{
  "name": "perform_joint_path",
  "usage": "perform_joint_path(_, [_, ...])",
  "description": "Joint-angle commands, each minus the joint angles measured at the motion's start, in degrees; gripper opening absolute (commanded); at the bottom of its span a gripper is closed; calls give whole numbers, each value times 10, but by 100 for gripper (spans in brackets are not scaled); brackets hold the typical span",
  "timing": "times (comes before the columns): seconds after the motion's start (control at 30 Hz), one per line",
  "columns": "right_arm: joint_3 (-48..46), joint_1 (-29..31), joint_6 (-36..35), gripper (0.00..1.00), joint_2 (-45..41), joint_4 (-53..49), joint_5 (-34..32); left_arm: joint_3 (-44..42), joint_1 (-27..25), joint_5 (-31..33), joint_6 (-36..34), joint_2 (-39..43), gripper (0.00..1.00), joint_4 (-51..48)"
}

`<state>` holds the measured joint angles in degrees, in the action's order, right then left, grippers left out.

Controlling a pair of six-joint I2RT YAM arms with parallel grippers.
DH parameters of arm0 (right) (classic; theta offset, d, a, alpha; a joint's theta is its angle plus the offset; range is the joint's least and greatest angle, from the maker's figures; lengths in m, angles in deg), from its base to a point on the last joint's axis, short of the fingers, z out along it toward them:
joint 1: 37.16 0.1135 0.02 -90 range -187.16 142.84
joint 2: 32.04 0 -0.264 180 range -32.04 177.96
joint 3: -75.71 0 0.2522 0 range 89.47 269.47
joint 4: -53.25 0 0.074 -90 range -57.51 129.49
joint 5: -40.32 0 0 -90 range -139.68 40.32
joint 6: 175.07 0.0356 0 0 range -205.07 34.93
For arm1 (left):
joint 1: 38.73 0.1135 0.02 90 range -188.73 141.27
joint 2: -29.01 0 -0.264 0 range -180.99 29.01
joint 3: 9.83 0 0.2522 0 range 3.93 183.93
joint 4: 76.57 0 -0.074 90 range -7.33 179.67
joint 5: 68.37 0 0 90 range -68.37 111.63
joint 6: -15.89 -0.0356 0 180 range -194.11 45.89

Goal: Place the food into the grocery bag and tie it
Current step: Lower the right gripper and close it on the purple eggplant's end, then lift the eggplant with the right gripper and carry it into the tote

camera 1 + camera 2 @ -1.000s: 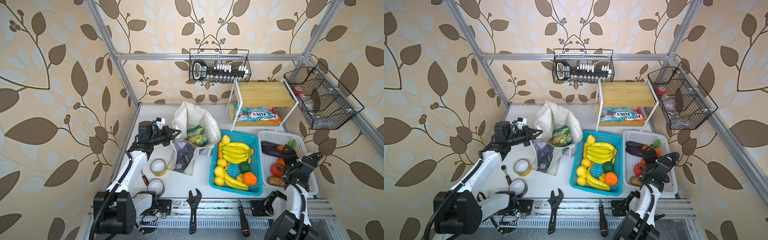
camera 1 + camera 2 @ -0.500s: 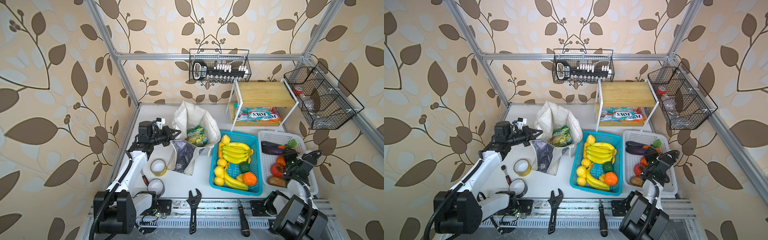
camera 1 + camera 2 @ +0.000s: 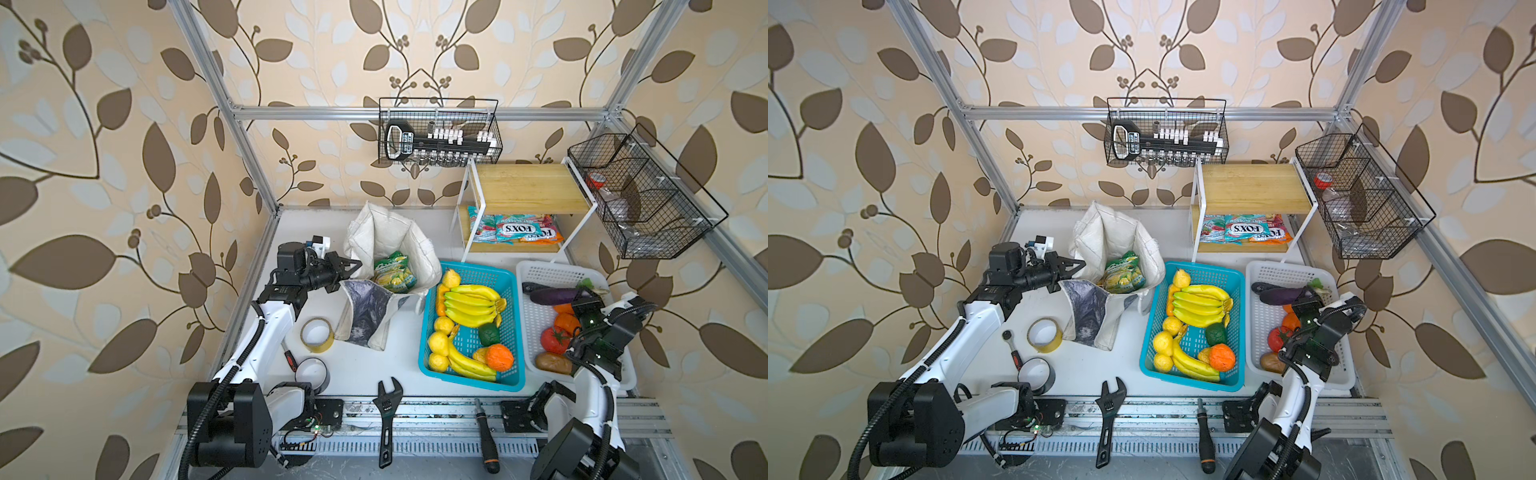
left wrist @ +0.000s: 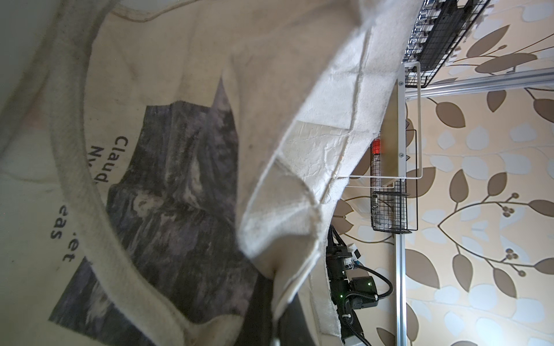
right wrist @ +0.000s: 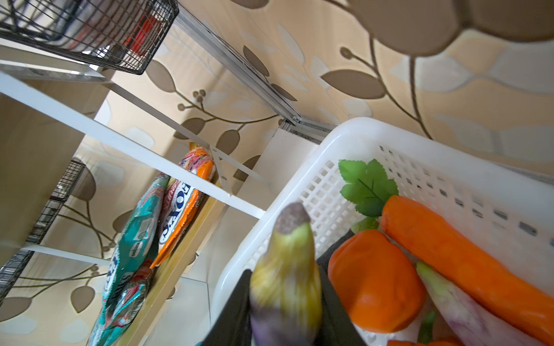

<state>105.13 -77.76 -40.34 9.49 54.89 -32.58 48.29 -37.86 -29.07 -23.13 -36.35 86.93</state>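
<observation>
The grocery bag (image 3: 386, 237) (image 3: 1113, 237) stands open at the back left, off-white with a dark printed panel (image 4: 180, 194). A green snack packet (image 3: 392, 274) (image 3: 1121, 276) lies inside it. My left gripper (image 3: 352, 266) (image 3: 1079, 264) (image 4: 275, 305) is shut on the bag's near left rim. Yellow citrus fruits (image 3: 438, 343) (image 3: 1163, 343) sit in the blue basket. My right gripper (image 3: 579, 298) (image 3: 1304, 300) (image 5: 284, 269) is down in the white basket, shut on a purple eggplant (image 3: 552, 296) (image 5: 284, 287) at its yellow-green stem end.
The blue basket (image 3: 513, 376) also holds bananas (image 3: 469, 307) and an orange (image 3: 498, 357). The white basket (image 3: 540, 268) holds a carrot (image 5: 464, 254), a tomato and a potato. Tape rolls (image 3: 318, 334), a wrench (image 3: 386, 415) and a screwdriver lie in front. A shelf (image 3: 523, 187) with candy packets stands behind.
My right gripper has closed from wide open onto the eggplant's end in the white basket. The left arm and the bag have not moved.
</observation>
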Motion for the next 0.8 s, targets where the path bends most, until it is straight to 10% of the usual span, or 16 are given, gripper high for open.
perform_joint_path(0.0, [28,4,4,30,-29,-25,16,15,6,-7,-16,-2,0,5])
perform_joint_path(0.77, [134,24,3,30,-125,-153,82,12,6,-6,-16,-6,0,7])
